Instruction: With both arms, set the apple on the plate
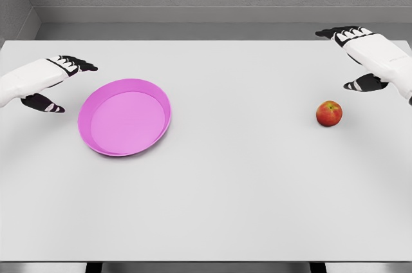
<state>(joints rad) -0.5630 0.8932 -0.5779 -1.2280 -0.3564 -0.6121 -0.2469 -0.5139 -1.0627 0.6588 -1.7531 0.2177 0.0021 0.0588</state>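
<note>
Our right hand (360, 57) hovers with fingers spread and holds nothing; the apple (329, 113) sits on the table (225, 208) just below and inward of it. Our left hand (55, 83) is likewise spread and empty, with the pink plate (96, 144) close beside its fingertips. We judge the main risk to be the round apple rolling off if our fingers nudge it before closing, or slipping during a hand-to-hand pass across the wide gap.
</note>
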